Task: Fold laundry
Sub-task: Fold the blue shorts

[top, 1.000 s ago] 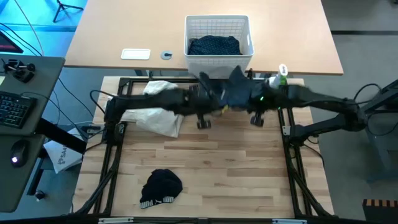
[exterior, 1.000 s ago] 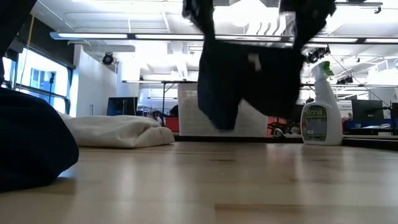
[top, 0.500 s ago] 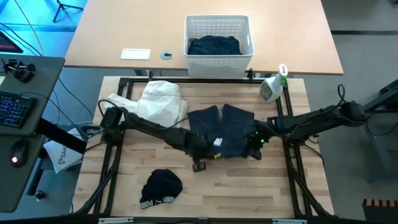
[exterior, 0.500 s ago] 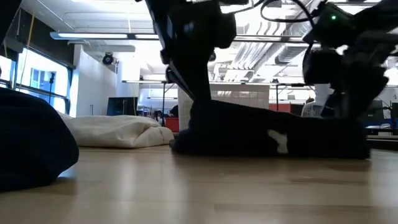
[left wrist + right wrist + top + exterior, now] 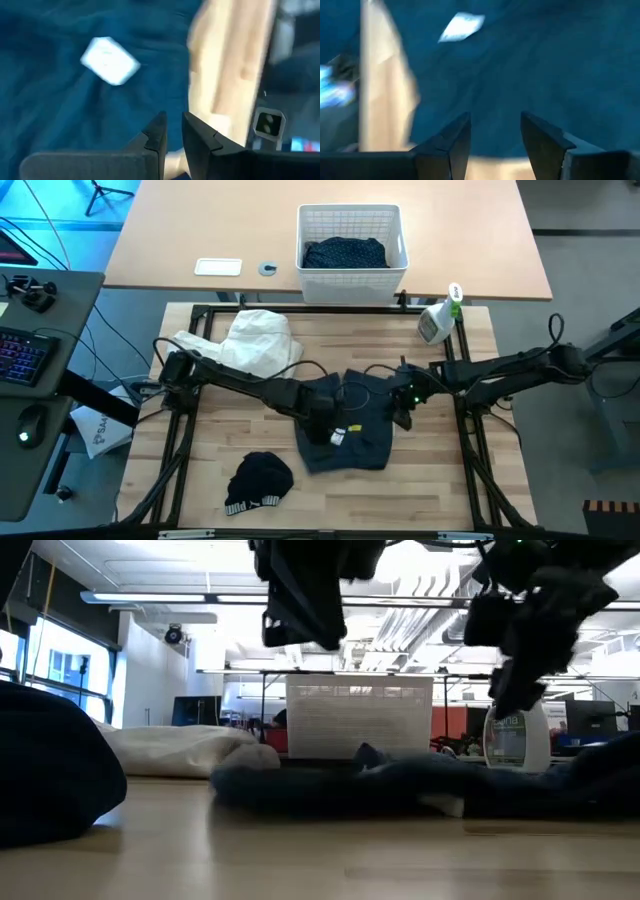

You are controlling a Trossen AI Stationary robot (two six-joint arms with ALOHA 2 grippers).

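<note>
Dark garment [image 5: 347,430] lies flat mid-counter [image 5: 430,480] — not yet folded. Left pincer [image 5: 322,426] slightly parted, right pincer [image 5: 401,412] open, both empty above it. More laundry waits in basket [image 5: 352,218].

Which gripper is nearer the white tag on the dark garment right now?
Left. The left gripper hangs right beside the white tag on the dark garment; the right gripper is off at the garment's far edge.
</note>
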